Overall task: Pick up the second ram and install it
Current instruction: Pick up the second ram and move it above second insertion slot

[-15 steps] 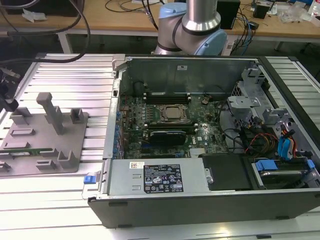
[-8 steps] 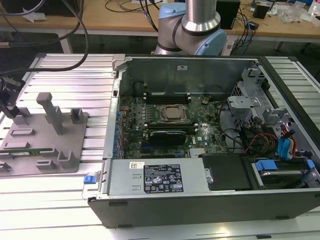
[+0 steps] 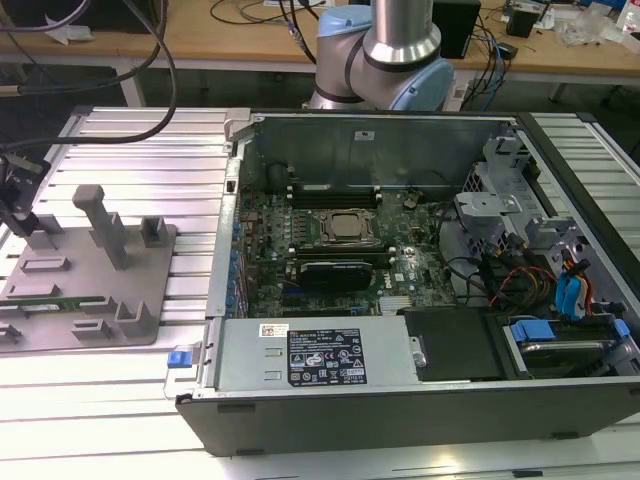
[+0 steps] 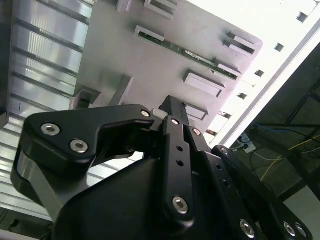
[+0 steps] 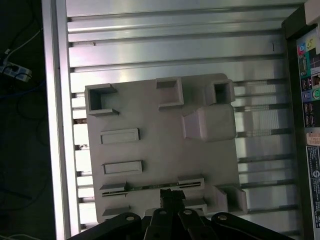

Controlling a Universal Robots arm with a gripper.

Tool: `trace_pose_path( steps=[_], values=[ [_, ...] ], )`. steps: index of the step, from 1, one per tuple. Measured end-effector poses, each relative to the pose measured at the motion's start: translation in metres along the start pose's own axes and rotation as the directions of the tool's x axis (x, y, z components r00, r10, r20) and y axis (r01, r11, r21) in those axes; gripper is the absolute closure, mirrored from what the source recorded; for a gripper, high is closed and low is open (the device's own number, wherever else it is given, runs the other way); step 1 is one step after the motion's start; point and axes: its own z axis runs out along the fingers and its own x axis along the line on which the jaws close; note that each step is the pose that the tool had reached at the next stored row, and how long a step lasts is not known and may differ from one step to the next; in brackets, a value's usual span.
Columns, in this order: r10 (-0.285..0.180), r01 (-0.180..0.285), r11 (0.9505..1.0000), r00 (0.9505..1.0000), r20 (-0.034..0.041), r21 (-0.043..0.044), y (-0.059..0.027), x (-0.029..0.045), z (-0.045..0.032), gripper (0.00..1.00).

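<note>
Second ram (image 3: 60, 299) sits in the grey tray (image 3: 150, 250), which lies on the ribbed metal table (image 3: 130, 150) at the exterior view's left, beside the open computer case (image 3: 380, 400). We see it as a thin green stick standing on its long edge. Each end is caught in a small slotted holder (image 5: 112, 187) on the tray's surface. In the second wrist view the stick (image 4: 187, 52) runs slantwise across the tray, with dark chips along its length. In the first wrist view it (image 5: 145, 188) shows as a narrow line across the tray (image 5: 150, 115).

The gripper (image 5: 172, 194) hangs over the tray, with its tip lined up near the middle of the stick in the first wrist view. In the second wrist view its black linkage fills the foreground, and the tip (image 4: 172, 105) stands apart from the stick with bare tray between them. The pincer is closed, but the stick rests in its holders and not in the pincer.

On the tray we also see a tall upright post (image 3: 105, 225) and several empty block-shaped holders. Inside the case, the motherboard carries a square processor (image 3: 347, 228), with long black memory slots (image 3: 335, 192) just behind it. The arm's base (image 3: 400, 40) rises behind the case.
</note>
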Motion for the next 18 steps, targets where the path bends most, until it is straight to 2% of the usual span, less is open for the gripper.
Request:
trace_pose_path(
  steps=[7,8,9,11,13,15,17,18],
  values=[
    [0.000,0.000,1.0000,1.0000,0.0000,0.0000,0.0000,0.0000,0.0003,0.92],
    [-0.012,0.012,0.9999,0.9999,-0.0003,-0.0003,0.0000,0.0000,0.0003,0.92],
    [-0.050,0.050,0.9988,0.9988,-0.0016,-0.0012,0.0000,0.0001,0.0004,0.92],
    [-0.143,0.143,0.9898,0.9898,-0.0045,-0.0038,0.0000,0.0000,0.0006,0.92],
    [-0.194,0.194,0.9811,0.9810,-0.0060,-0.0052,0.0000,0.0000,0.0008,0.92],
    [-0.247,0.247,0.9690,0.9690,-0.0076,-0.0053,0.0000,0.0000,0.0010,0.92],
    [-0.302,0.302,0.9534,0.9533,-0.0097,-0.0045,0.0000,0.0000,0.0010,0.92],
    [-0.350,0.350,0.9369,0.9368,-0.0111,-0.0055,0.0000,0.0001,0.0013,0.92]
  ],
)
